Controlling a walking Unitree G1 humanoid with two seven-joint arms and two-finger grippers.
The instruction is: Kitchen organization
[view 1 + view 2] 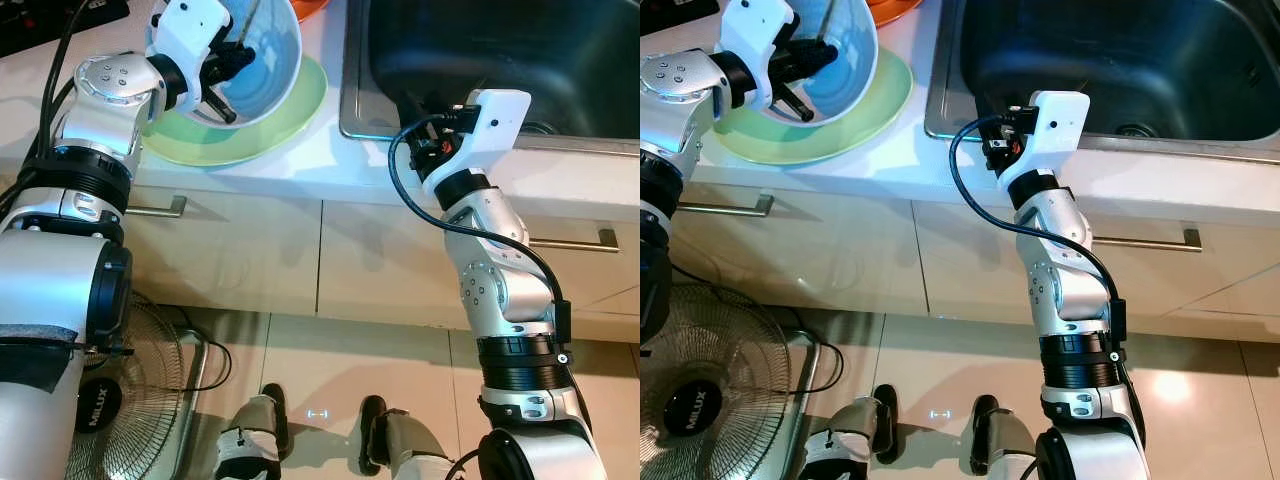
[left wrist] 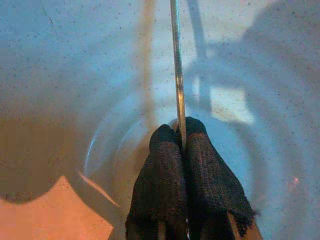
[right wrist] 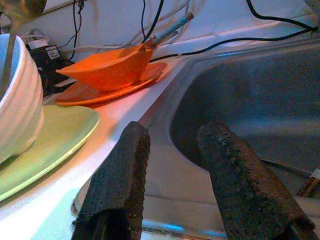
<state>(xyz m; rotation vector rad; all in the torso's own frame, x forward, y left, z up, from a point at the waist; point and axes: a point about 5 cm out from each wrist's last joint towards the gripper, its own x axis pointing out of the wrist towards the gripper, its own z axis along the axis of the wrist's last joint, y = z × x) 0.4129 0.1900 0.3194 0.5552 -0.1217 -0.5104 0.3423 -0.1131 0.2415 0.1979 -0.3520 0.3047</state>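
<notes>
A white bowl (image 1: 272, 62) stands tilted on a pale green plate (image 1: 285, 125) on the white counter left of the sink. My left gripper (image 2: 179, 131) reaches into the bowl and is shut on the thin metal handle of a utensil (image 2: 176, 65) that rises out of it. The utensil's lower end is hidden behind the fingers. My right gripper (image 3: 172, 135) hovers open over the front left corner of the steel sink (image 1: 352, 105), with nothing between its fingers.
An orange bowl (image 3: 110, 67) with a utensil (image 3: 170, 29) in it sits on an orange plate (image 3: 95, 94) at the back of the counter, among black cables. Cabinet drawers with bar handles (image 1: 160, 210) lie below the counter. A floor fan (image 1: 130, 400) stands at my left.
</notes>
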